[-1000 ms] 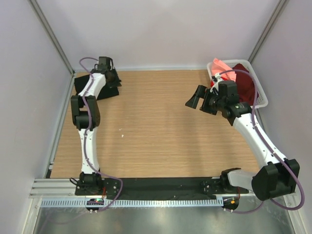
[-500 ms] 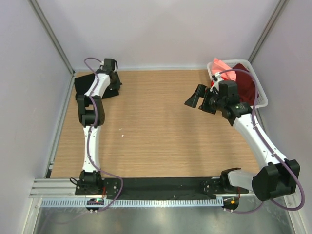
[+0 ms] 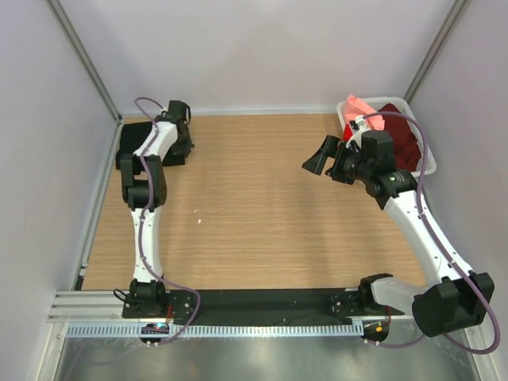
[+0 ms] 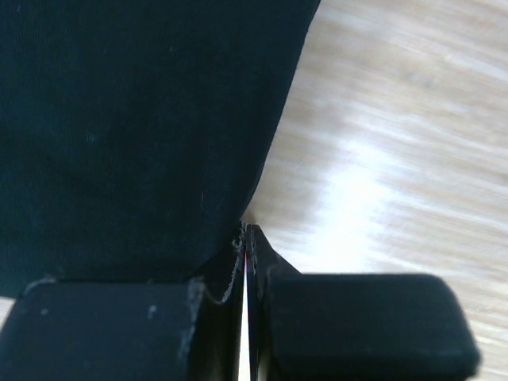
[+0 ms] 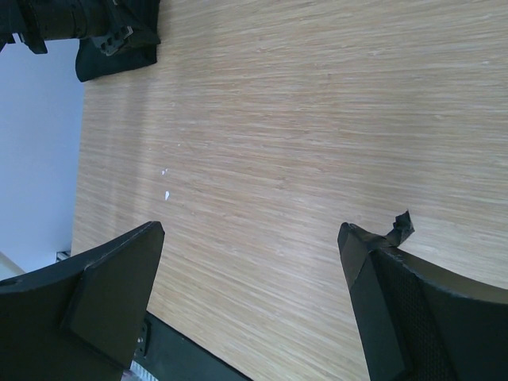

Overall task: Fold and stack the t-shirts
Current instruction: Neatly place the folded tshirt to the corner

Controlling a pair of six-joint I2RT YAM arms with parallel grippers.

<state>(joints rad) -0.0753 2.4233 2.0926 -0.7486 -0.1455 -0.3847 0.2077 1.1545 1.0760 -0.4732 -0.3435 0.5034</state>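
Observation:
The black t-shirt [image 3: 133,151] lies folded at the table's far left corner. It fills the upper left of the left wrist view [image 4: 135,127] and shows small in the right wrist view [image 5: 119,59]. My left gripper [image 3: 181,144] is shut, its tips [image 4: 246,232] on the table at the shirt's right edge, with nothing seen between the jaws. My right gripper [image 3: 324,163] is open and empty, held above the table right of centre, wood between its jaws [image 5: 250,238]. A salmon-pink shirt [image 3: 361,107] and a maroon shirt [image 3: 401,136] lie in the white basket [image 3: 429,163].
The basket stands at the far right corner, right behind my right wrist. Grey walls close the left, back and right sides. A black strip [image 3: 262,300] runs along the near edge between the arm bases. Small white specks [image 3: 199,219] lie on the wood.
The black shirt has slid left toward the wall with my left gripper at its right edge. My right arm has lifted slightly; its gripper stays open.

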